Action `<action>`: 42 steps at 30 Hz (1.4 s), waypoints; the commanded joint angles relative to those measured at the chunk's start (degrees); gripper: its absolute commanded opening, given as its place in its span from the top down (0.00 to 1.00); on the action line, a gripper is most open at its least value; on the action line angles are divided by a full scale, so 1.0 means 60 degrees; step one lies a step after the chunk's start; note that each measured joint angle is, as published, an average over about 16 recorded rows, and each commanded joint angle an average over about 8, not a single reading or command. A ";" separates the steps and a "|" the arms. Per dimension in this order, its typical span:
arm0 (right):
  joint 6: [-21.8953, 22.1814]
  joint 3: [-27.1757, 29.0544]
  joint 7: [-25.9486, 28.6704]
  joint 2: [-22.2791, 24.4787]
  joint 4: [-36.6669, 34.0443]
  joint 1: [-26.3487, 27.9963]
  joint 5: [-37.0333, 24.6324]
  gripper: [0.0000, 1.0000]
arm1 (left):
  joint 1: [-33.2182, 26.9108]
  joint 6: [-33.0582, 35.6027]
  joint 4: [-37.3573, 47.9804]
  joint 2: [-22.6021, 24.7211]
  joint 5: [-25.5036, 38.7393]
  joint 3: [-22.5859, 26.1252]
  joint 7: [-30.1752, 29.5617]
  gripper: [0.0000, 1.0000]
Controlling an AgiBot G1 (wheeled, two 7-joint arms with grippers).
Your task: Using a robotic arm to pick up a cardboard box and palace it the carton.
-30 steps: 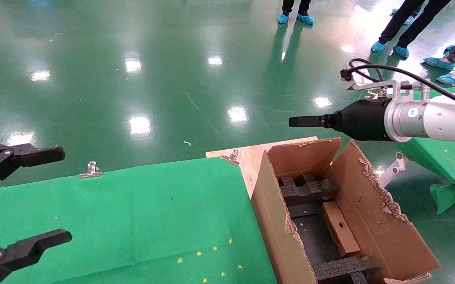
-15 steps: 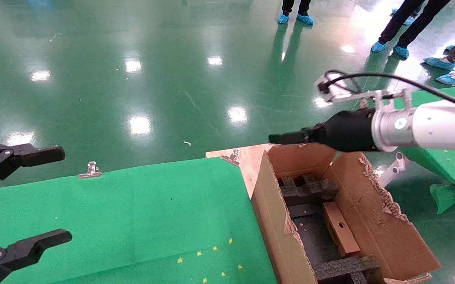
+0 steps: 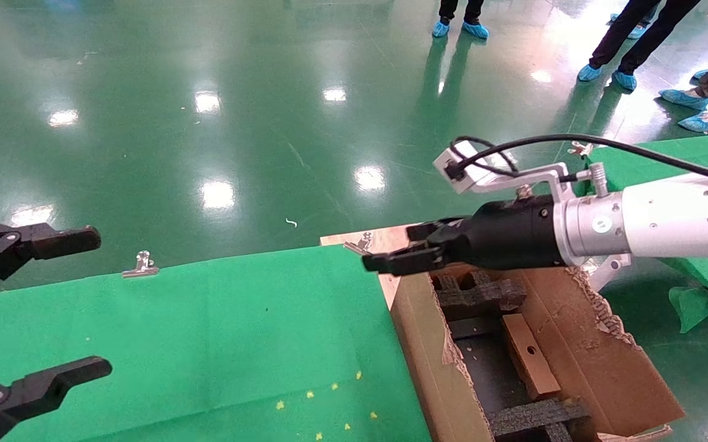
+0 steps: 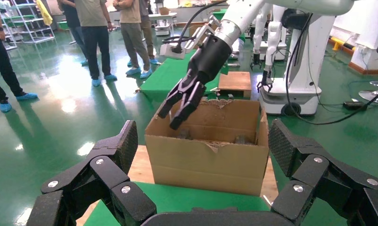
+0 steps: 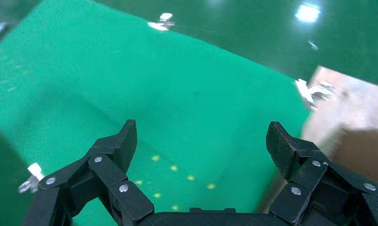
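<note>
The small cardboard box [image 3: 529, 356] lies inside the carton [image 3: 605, 368] between black foam inserts [image 3: 479, 294]. The robotic arm on the right [image 3: 667, 221] reaches left across the carton's far end. Its right gripper [image 3: 393, 252] is open and empty, above the carton's far left corner and the edge of the green cloth. In the right wrist view the right gripper [image 5: 202, 137] has only green cloth between its fingers. My left gripper [image 3: 86, 304] is open and empty at the left edge. The left wrist view looks past the left gripper [image 4: 203, 141] at the carton [image 4: 210, 160] and the right gripper [image 4: 177, 110].
A green cloth table [image 3: 206, 337] lies left of the carton, held by metal clips [image 3: 140, 265] [image 3: 363, 244] on a wooden board [image 3: 390, 242]. A second green table [image 3: 697, 245] stands at the right. People in blue shoe covers [image 3: 605, 73] stand on the green floor beyond.
The right arm has swung left at the same height, from above the carton's far flap to its far left corner. Its wrist has turned, so both fingers show apart. The left arm has not moved.
</note>
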 commanded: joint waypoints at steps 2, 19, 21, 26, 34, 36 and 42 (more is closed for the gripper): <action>-0.0361 0.0571 -0.0751 -0.0089 -0.0030 -0.0394 0.0414 0.00 | 0.0000 0.0000 0.0000 0.0000 0.0000 0.0000 0.0000 0.00; -0.2411 0.3810 -0.5010 -0.0593 -0.0199 -0.2628 0.2760 0.00 | 0.0023 0.0075 -0.0072 0.0064 0.0133 -0.0142 -0.0092 0.00; -0.2654 0.4195 -0.5516 -0.0653 -0.0219 -0.2893 0.3039 0.00 | 0.0026 0.0088 -0.0084 0.0075 0.0155 -0.0166 -0.0108 0.00; -0.3256 0.5145 -0.6766 -0.0801 -0.0268 -0.3549 0.3728 0.00 | 0.0035 0.0120 -0.0115 0.0102 0.0210 -0.0224 -0.0146 0.00; -0.4073 0.6436 -0.8466 -0.1002 -0.0338 -0.4439 0.4664 0.00 | 0.0048 0.0173 -0.0164 0.0145 0.0297 -0.0318 -0.0208 0.00; -0.4147 0.6551 -0.8621 -0.1021 -0.0346 -0.4519 0.4749 0.00 | 0.0052 0.0186 -0.0176 0.0155 0.0319 -0.0341 -0.0223 0.00; -0.4166 0.6573 -0.8660 -0.1024 -0.0352 -0.4534 0.4771 0.00 | 0.0062 0.0225 -0.0213 0.0188 0.0385 -0.0412 -0.0269 0.00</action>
